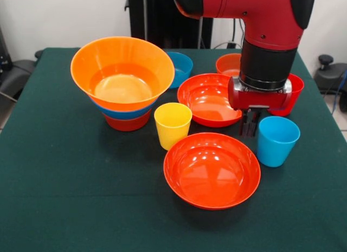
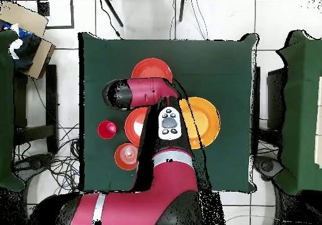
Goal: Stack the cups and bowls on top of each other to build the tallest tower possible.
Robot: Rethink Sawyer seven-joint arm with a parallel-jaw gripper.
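Three nested bowls form the tower (image 1: 123, 81); the gripper (image 1: 249, 124) hangs beside the light blue cup (image 1: 277, 140), jaws seemingly closed, empty.

Green-clothed table (image 1: 65, 198), white tiled floor (image 2: 264, 21), pale wall (image 1: 54, 19)

- Green-clothed table (image 1: 65, 198), square from overhead.
- Front centre: wide red-orange bowl (image 1: 212, 169); second wide bowl (image 1: 209, 98) just behind.
- Yellow cup (image 1: 173, 124) between these and the tower (image 1: 123, 81), upright.
- Light blue cup (image 1: 277, 140) right of front bowl, upright.
- Farther back: small blue bowl (image 1: 181, 68), small red-orange bowl (image 1: 228, 63), red cup (image 1: 294, 89) partly hidden.
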